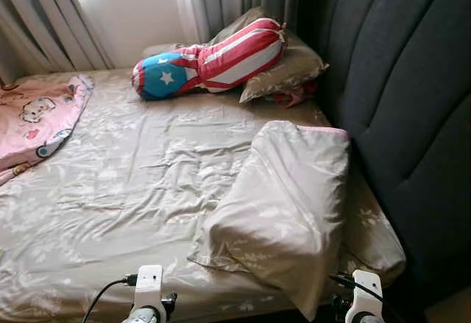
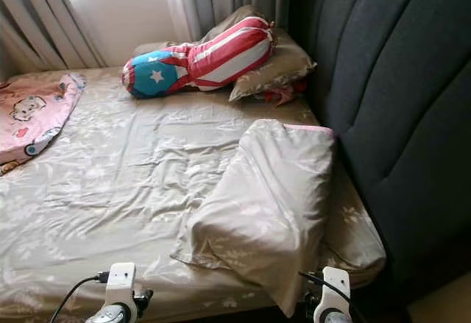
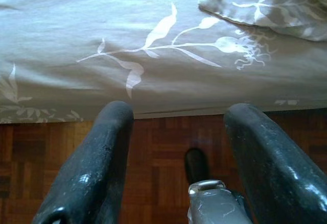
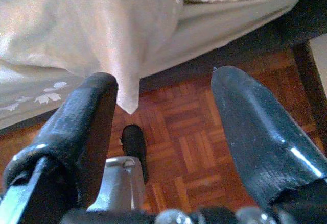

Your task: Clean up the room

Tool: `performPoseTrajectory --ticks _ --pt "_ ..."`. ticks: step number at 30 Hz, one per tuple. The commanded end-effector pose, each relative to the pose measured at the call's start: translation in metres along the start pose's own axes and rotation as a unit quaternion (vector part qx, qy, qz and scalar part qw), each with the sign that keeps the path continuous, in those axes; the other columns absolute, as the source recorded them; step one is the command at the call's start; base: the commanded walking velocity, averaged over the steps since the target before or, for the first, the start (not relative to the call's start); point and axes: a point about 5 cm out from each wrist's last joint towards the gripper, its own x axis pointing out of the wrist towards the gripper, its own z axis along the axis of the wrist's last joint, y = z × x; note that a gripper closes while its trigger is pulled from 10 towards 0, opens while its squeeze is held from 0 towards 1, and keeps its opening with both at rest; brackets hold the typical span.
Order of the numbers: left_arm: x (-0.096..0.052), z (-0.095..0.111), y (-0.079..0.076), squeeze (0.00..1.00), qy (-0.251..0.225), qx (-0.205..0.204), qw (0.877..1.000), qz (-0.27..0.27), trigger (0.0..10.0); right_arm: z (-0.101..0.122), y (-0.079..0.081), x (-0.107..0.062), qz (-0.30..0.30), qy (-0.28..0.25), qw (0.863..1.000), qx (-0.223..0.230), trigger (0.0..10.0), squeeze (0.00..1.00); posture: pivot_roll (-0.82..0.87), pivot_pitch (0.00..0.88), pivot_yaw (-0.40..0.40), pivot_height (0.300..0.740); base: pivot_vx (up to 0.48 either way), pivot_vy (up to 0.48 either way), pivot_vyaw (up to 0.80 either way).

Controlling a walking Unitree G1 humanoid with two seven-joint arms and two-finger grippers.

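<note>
Both claws, left claw (image 3: 176,147) and right claw (image 4: 163,132), spread, pillow (image 1: 283,209) lengthwise toward headboard (image 1: 401,102)

— Cut off at the left edge: pink cartoon blanket (image 1: 33,121), only a corner in frame. Curtains (image 1: 44,21) cropped at the top.

— And near the headboard (image 1: 412,95)?

— Something red (image 1: 294,96) tucked under the far pillow (image 1: 283,73), mostly hidden; impossible to identify.

— Lower edge?

— Both arms cropped to white wrist mounts. Corner of the near pillow (image 1: 283,205) overhanging the bed (image 1: 125,190), masking the mattress edge.
</note>
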Motion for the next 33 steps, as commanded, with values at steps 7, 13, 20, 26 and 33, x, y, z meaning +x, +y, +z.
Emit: performPoseTrajectory --ticks 7,13,20,26,33 --pt "-0.0002 -0.0025 0.0034 0.00 0.011 0.002 1.000 0.006 10.0 0.0031 0.0021 0.0004 0.002 -0.009 1.000 -0.018 10.0 0.00 -0.19 0.000 0.022 0.740 0.000 0.000 0.61" --pt "-0.0002 -0.0022 0.0027 0.00 0.008 -0.002 1.000 0.007 10.0 0.0023 0.0010 0.0003 -0.004 -0.008 1.000 -0.008 10.0 0.00 -0.20 0.000 0.018 0.740 0.000 0.000 0.27" --pt "-0.0001 -0.0021 0.0027 0.00 0.009 -0.006 1.000 0.004 10.0 0.0023 0.0012 0.0004 -0.006 -0.007 1.000 -0.007 10.0 0.00 -0.20 0.000 0.021 0.740 0.000 0.000 0.00" --pt "-0.0001 -0.0018 0.0027 0.00 0.007 -0.007 1.000 0.001 10.0 0.0025 0.0009 0.0004 -0.012 -0.009 1.000 -0.008 10.0 0.00 -0.20 0.000 0.022 0.740 0.000 0.000 0.00" --pt "-0.0001 -0.0017 0.0029 0.00 0.007 -0.007 1.000 0.001 10.0 0.0011 0.0003 0.0003 -0.021 -0.003 1.000 -0.003 10.0 0.00 -0.20 0.000 0.023 0.740 0.265 0.000 -0.57"
